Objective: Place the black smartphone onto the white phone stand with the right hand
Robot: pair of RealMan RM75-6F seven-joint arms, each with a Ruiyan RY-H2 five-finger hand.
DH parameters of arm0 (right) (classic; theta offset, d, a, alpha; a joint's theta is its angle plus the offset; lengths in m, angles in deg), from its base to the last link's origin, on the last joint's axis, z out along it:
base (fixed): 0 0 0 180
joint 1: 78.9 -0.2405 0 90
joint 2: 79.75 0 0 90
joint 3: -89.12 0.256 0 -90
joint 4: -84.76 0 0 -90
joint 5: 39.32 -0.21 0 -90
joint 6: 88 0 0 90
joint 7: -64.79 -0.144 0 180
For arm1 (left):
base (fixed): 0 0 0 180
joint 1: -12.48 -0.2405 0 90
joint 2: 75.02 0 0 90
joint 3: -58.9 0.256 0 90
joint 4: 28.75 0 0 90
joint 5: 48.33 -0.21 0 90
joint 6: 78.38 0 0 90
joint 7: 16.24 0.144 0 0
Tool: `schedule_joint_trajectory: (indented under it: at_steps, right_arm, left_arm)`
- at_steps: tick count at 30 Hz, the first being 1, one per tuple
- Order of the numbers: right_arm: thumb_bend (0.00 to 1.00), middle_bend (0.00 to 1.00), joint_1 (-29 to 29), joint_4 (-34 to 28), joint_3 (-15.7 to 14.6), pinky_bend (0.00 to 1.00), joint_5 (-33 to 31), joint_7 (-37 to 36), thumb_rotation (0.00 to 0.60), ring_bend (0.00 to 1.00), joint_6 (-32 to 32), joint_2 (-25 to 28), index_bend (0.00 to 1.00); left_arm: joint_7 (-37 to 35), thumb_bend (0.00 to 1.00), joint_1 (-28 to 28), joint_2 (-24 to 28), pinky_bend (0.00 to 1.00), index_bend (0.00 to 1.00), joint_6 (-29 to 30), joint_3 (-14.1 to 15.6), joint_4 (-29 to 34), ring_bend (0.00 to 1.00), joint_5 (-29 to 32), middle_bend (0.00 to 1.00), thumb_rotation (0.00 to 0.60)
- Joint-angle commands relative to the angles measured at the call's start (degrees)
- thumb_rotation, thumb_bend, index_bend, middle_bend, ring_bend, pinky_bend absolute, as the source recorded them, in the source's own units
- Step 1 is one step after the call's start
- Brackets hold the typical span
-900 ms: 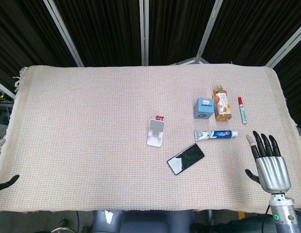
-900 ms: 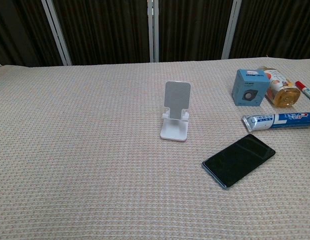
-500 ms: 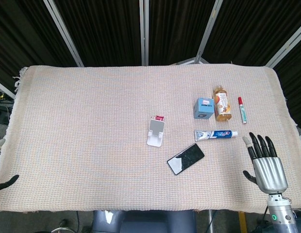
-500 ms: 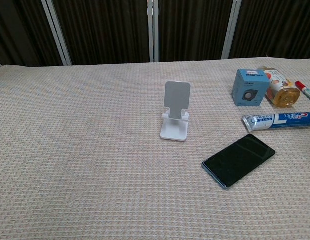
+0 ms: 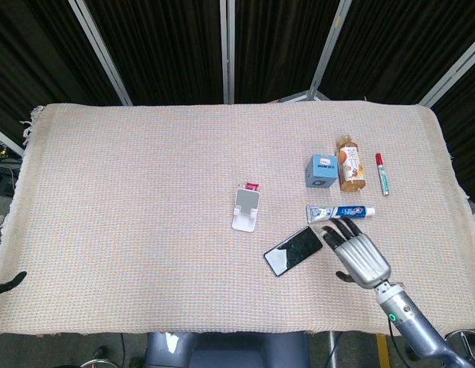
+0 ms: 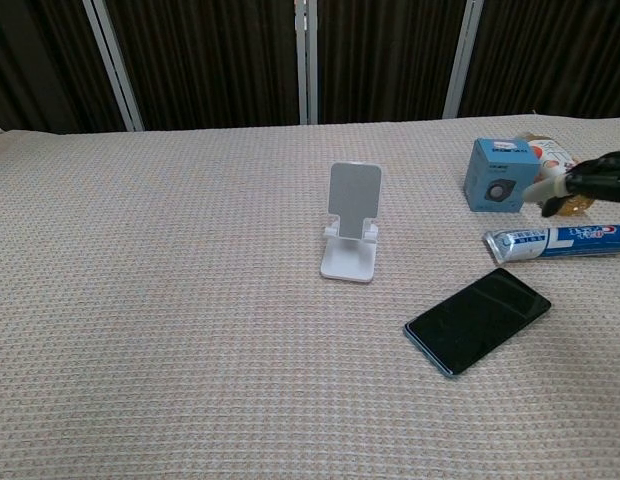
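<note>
In the head view the right hand (image 5: 358, 253), fingers apart and empty, hovers just right of the black smartphone (image 5: 293, 251) lying flat on the bench (image 5: 130, 199) near the white phone stand (image 5: 246, 208), while the chest view shows only its fingertips (image 6: 590, 176) above the toothpaste tube (image 6: 556, 240), so the approach step is in hand and the next move calls for lowering onto the phone's edges.

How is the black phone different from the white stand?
The black smartphone lies flat on the cloth; the white phone stand stands upright with a raised back plate. The smartphone is dark and glossy, while the stand is plain white. The smartphone sits nearer the right hand than the stand does. Both rest on the cloth, touched by neither hand.
</note>
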Motion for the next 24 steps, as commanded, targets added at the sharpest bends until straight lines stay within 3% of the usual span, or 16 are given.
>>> schedule_joint_trajectory:
  at_steps: [1,10,24]
  right_arm:
    - [0.0,0.25,-6.4,5.3,-0.1,0.15,4.1,-4.9,0.6,0.15,5.8,-3.2,0.2]
    - [0.0,0.28,-10.8,13.0,-0.8,0.17,7.2,-3.9,0.6,0.18,7.8,-8.6,0.22]
    - [0.0,0.28,-13.2,22.5,-1.9,0.17,7.7,2.2,0.6,0.19,7.9,-16.8,0.23]
  left_arm:
    - [1.5,0.0,0.4,-0.6,0.0,0.0,-0.8,0.0,0.0,0.0,0.6,0.0,0.6]
    - [2.9,0.0,0.8,-1.3,0.0,0.0,-2.0,-0.6,-0.4,0.0,2.7,0.0,0.6]
    - [4.2,0.0,1.0,-1.8,0.0,0.0,-2.2,-0.6,-0.4,0.0,3.1,0.0,0.6]
